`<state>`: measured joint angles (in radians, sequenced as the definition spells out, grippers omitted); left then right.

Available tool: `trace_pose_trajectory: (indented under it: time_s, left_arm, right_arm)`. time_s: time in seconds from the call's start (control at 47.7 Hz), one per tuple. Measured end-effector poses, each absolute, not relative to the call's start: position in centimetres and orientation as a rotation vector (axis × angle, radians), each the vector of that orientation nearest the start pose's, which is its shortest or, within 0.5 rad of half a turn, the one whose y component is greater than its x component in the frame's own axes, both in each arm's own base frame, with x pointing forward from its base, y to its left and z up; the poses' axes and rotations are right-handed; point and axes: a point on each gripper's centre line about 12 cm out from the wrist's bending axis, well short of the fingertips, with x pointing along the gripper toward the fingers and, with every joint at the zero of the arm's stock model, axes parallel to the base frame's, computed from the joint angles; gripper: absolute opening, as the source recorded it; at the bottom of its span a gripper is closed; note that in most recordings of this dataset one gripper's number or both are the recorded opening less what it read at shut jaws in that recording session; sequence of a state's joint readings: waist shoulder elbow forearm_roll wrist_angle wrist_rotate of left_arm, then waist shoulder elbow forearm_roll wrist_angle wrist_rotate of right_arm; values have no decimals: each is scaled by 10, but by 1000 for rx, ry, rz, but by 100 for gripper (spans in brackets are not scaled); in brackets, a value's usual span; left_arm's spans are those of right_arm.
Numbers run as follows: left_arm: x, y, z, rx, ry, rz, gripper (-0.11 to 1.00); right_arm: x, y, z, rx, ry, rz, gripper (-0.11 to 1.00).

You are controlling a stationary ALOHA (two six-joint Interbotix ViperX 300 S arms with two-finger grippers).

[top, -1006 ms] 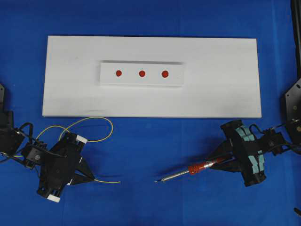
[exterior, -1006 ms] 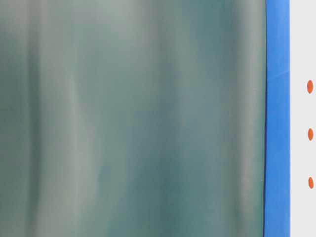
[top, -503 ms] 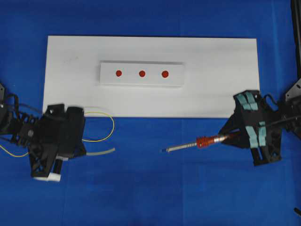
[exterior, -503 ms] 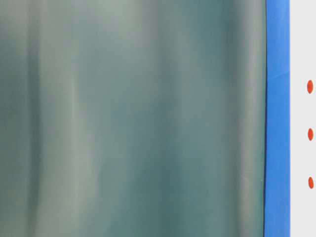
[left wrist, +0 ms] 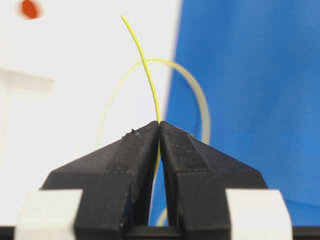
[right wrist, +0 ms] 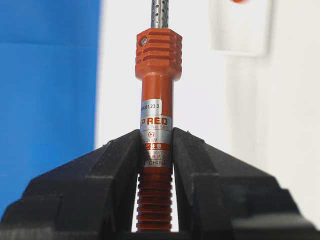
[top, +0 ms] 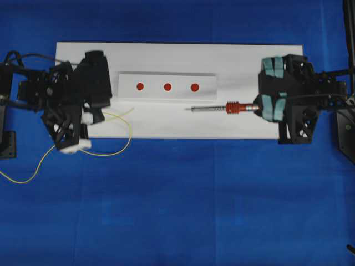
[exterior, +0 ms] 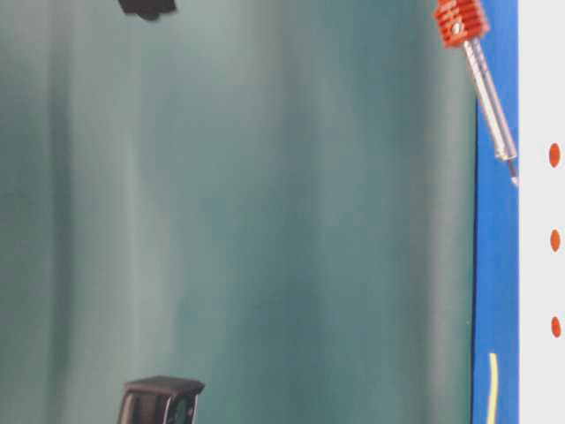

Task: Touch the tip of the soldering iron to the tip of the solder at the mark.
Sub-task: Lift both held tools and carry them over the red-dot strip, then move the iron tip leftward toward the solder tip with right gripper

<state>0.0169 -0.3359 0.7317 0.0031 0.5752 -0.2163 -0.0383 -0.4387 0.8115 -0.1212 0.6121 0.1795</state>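
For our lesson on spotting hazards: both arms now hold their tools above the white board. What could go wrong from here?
1. The thin yellow solder wire juts far beyond the shut left gripper and curves, so its tip may wander off the red mark.
2. The red-handled soldering iron, clamped in the right gripper, points its silver tip below the raised white block; it could hit the block's edge.

Soldering iron (right wrist: pixel 157 130) label: "RED", "CHINA".
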Motion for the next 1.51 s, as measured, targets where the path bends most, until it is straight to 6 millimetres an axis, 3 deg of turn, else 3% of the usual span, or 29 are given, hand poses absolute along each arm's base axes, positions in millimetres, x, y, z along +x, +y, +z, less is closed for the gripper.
trace_pose_trajectory:
  time_s: [0.168,0.461,0.964,1.216,1.509]
  left_arm:
    - [302,31,216,-191,997,171,1]
    - [305,55,215,-173,1031,209,1]
    - [310,55,211,-176,1053,210,1]
    - [329,51,198,-166,1127,189,1]
    - [338,52,176,-169,1208,189,1]
  right_arm:
    - [281,-34,214,55,999,-183,7]
    - [300,-46,212,30,1024,-213,7]
    - [303,-47,211,29,1028,-215,7]
    - [303,-47,211,29,1028,-215,7]
    - [303,-47,211,29,1028,-215,7]
